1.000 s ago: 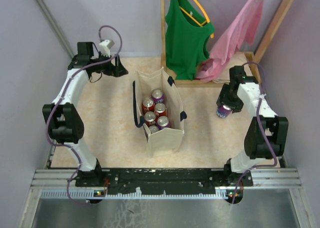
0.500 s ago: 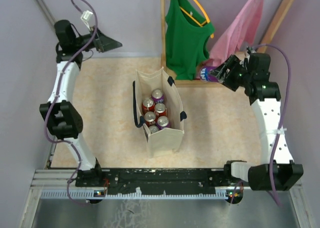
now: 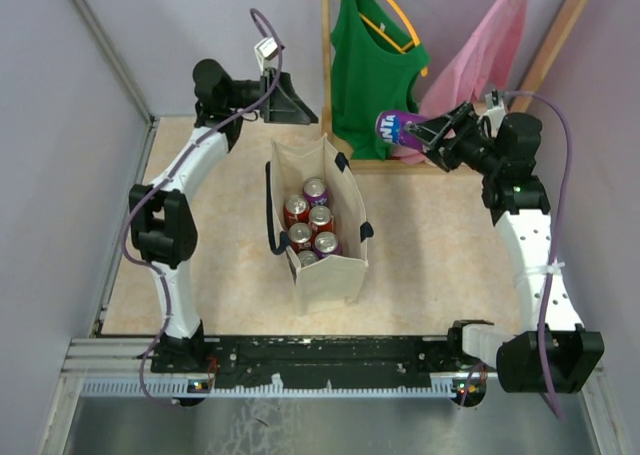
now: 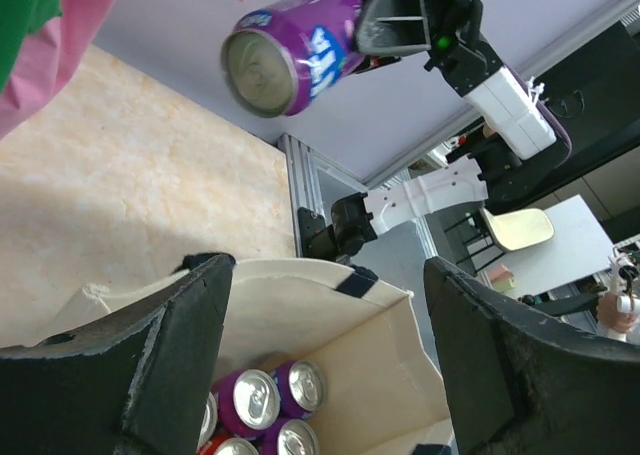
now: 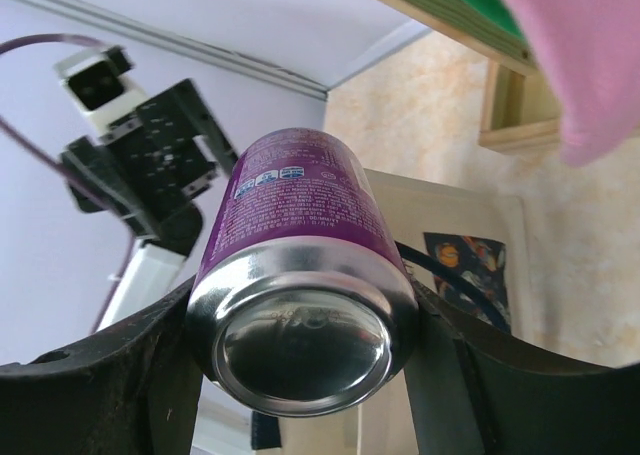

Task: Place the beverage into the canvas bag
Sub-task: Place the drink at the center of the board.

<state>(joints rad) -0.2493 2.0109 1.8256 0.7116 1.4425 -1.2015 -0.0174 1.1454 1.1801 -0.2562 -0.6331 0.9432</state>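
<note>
A pale beige speckled tabletop (image 3: pixel 200 265) is seen here. A cream rectangular canvas bag with dark navy strap handles (image 3: pixel 335 275) is stood upright near its middle, mouth open. A light wooden garment rack frame (image 3: pixel 325 85) is set at the far edge, just behind the bag. A black metal mounting rail (image 3: pixel 330 351) is fixed along the near edge.

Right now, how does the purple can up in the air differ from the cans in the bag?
The purple can lies sideways in midair, clamped by the right end effector; the bagged cans stand upright, tops up, inside the canvas bag. The purple can is alone; the bagged cans cluster, red and purple mixed. All look the same shape, with silvery ends.
</note>
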